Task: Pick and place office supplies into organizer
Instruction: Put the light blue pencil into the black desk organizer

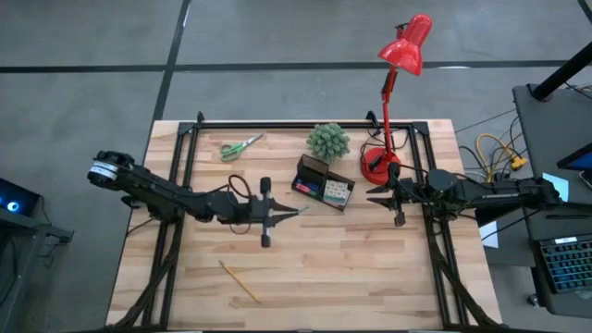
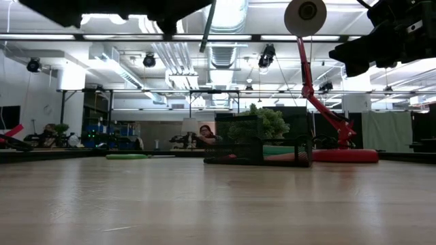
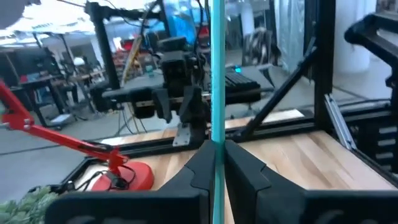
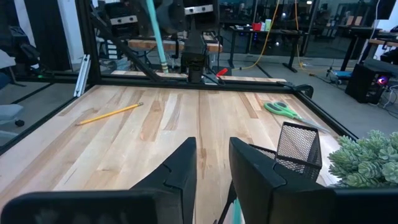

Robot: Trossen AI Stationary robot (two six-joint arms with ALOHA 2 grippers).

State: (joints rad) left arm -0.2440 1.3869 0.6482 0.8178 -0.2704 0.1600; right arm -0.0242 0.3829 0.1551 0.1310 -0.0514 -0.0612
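Left gripper [image 1: 298, 214] pinches the teal pen [image 3: 217, 93] between its pressed-together fingers, above the tabletop [image 1: 351, 268], just beside the organizer [image 1: 325, 183]. Right gripper [image 1: 372, 193], fingers slightly parted and empty, hovers on the organizer's other side.

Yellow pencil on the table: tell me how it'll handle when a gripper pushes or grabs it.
The yellow pencil lies flat on the bare wooden table, so a sideways nudge would probably roll it. It looks thin and straight, likely stiff and light. Sitting so low, it may skid away unless the fingers close squarely across it.
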